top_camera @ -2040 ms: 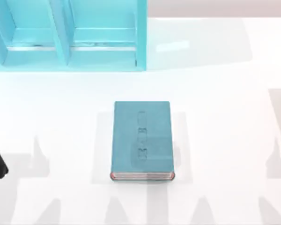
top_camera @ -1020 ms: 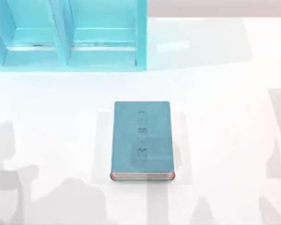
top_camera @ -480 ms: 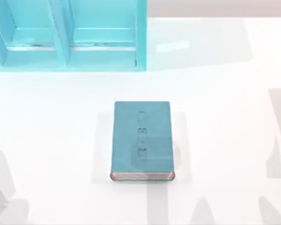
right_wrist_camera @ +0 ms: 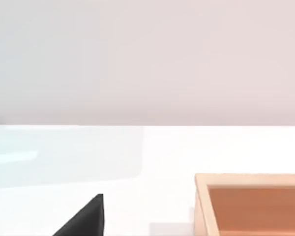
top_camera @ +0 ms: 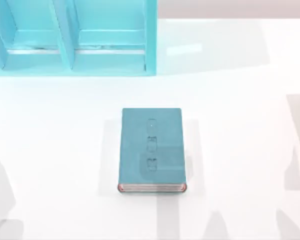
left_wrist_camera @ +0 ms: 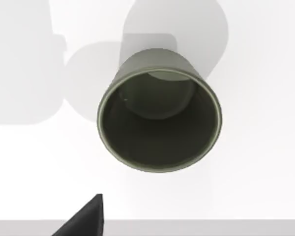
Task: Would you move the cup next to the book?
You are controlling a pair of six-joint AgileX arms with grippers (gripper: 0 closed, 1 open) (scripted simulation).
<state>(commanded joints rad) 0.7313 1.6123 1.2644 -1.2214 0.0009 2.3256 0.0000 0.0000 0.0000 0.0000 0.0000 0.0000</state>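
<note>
The book (top_camera: 151,149) lies flat at the centre of the white table (top_camera: 240,125) in the top view, teal cover up, pale page edges with reddish trim toward the near edge; a light-blue shelf unit (top_camera: 72,37) stands at the far left of the table, well apart from the book. In the left wrist view, the cup (left_wrist_camera: 160,115) stands upright on the table, mouth open, interior empty; a dark fingertip (left_wrist_camera: 86,219) of the left gripper sits near the cup without touching it; whether that claw is released or clenched cannot be told. In the right wrist view, a dark fingertip (right_wrist_camera: 86,219) of the right gripper shows, with a wooden tray (right_wrist_camera: 250,201) farther off on the table; claw state cannot be told.
</note>
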